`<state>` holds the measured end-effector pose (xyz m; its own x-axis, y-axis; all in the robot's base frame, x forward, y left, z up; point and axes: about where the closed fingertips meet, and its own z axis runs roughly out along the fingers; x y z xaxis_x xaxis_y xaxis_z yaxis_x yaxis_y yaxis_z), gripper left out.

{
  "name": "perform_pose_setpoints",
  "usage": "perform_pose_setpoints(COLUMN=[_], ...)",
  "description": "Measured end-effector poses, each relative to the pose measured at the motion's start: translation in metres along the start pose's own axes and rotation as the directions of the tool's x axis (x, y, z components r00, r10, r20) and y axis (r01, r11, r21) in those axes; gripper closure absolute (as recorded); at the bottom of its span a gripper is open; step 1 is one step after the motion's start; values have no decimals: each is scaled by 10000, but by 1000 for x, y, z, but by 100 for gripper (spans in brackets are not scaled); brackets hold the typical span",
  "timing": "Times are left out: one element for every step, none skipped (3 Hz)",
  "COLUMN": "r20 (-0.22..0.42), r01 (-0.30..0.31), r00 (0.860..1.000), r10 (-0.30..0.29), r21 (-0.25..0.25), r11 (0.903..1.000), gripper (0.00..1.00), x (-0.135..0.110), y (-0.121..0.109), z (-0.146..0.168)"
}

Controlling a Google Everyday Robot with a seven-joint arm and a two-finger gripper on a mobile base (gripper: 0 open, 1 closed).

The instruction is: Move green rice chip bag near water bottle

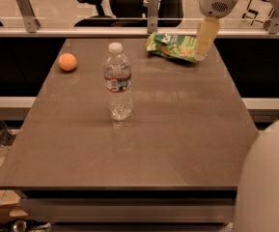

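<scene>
Items: 1 green rice chip bag [170, 46] | 1 water bottle [118, 83] | 1 orange [67, 62] | hand [200, 56] at bag, state unclear

You are finding nothing legible here: the green rice chip bag [170, 46], far right, is showing white lettering you cannot make out, the water bottle [118, 100] is carrying a red-and-dark label band [118, 79] giving no words, and the gripper [200, 56] is hanging at the bag's right end.
</scene>
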<state>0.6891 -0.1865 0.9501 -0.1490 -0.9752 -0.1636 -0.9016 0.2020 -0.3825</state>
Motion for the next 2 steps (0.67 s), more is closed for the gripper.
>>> perform_pose_setpoints(r20=[-236,-447], r01=[-257,-403], r00=[9994,9981], r10=[260,427], r21=[157,527], r11=[9995,9978], gripper=[0,0], x=[-2,0], y=[-11,-25], z=[18,34])
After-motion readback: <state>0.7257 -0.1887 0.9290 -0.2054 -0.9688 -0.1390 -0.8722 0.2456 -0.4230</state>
